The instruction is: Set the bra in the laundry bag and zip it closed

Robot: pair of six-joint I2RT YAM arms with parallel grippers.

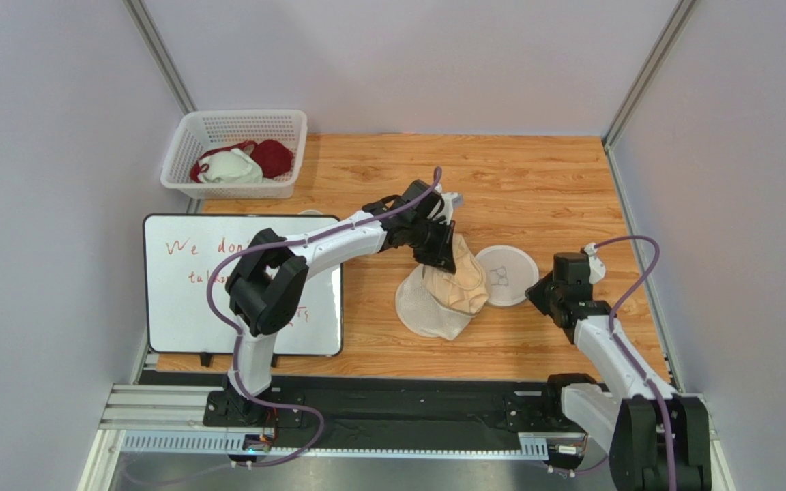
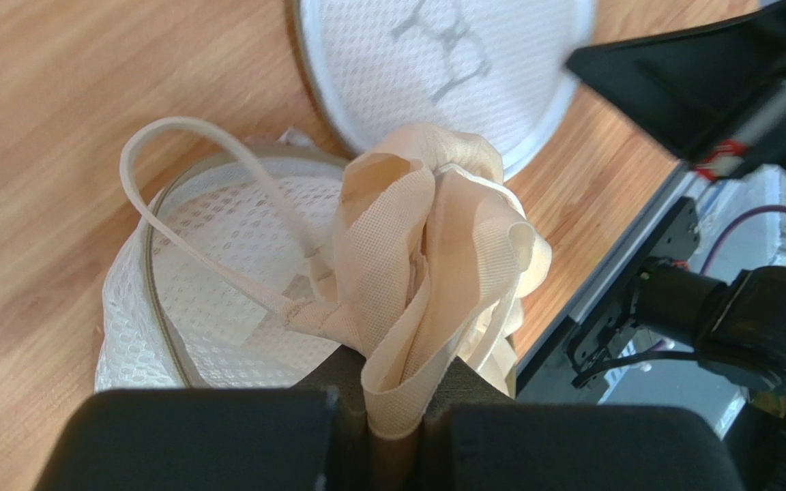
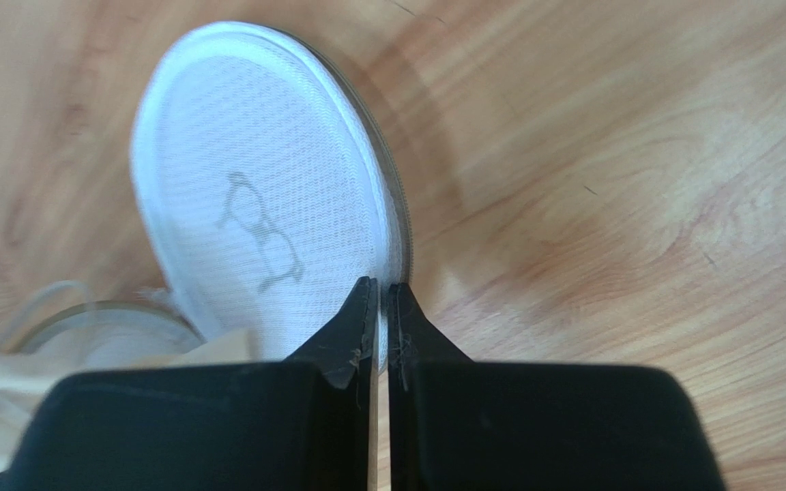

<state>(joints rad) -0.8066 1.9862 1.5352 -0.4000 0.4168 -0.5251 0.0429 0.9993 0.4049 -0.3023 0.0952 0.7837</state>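
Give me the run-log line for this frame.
left fingers: shut on bra, over open laundry bag | right fingers: pinching bag rim | bra: not yet enclosed | bag: unzipped

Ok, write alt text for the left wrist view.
The left fingers pinch the bunched beige bra over the open mesh half of the laundry bag. The bag's other half, printed with a bra drawing, shows beyond it against the wooden table.

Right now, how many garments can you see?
3: the beige bra in the left claw over the laundry bag; a red garment and a white garment in the far-left basket. More may hide underneath.
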